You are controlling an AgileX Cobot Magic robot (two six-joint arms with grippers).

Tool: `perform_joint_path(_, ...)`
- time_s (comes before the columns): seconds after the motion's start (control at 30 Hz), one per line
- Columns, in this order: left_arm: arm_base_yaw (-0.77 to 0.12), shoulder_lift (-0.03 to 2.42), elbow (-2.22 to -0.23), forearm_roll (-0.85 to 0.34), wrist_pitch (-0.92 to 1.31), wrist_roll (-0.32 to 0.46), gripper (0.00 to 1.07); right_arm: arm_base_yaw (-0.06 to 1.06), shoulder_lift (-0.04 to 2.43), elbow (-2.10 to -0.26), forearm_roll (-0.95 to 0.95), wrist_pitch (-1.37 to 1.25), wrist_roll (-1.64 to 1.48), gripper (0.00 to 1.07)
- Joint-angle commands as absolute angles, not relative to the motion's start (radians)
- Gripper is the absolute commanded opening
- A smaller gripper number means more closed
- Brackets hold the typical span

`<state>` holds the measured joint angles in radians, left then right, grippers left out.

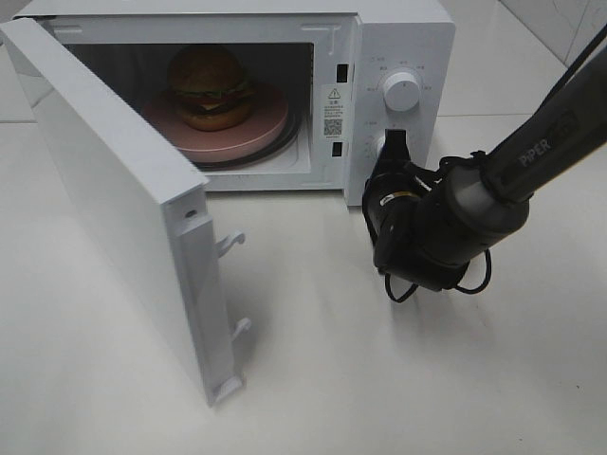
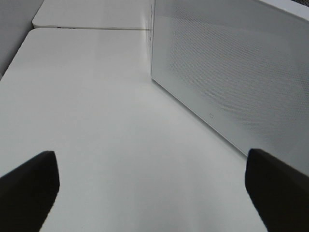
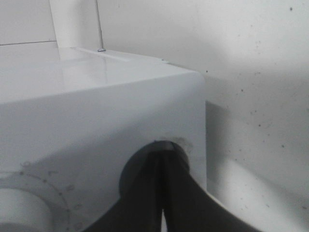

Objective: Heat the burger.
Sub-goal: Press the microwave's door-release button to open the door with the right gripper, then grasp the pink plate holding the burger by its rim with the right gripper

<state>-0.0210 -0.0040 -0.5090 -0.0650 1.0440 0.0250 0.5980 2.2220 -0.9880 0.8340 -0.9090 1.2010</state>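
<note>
While the burger [image 1: 210,85] sits on the pink plate [image 1: 258,140] inside the microwave [image 1: 408,28], your right pincer [image 1: 393,150], tips together, touches the panel [image 1: 425,57] below the dial [image 1: 401,93]. Your left pincer [image 2: 152,193] gapes outside the open door [image 1: 104,190]. Probably next: the door swings wider.

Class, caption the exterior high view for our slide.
Burger on pink plate inside open-doored microwave; shut right end effector at its control panel.

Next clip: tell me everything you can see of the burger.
The burger has a glossy golden-brown domed bun, with green lettuce, a red layer and a dark patty under it. It sits upright on a round pink plate inside the white microwave, whose door stands open. Only the plate touches it.
</note>
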Motion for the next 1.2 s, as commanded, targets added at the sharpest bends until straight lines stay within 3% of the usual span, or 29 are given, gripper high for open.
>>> perform_joint_path(0.03, -0.016, -0.022, -0.505, -0.07, 1.036, 0.022, 1.0, 0.547, 2.196, -1.08, 0.711, -1.14, 1.195, 0.0)
perform_joint_path(1.2, -0.016, -0.022, -0.505, -0.069, 1.036, 0.022, 1.0, 0.572, 1.991, -0.831, 0.643, -0.703, 1.08, 0.0)
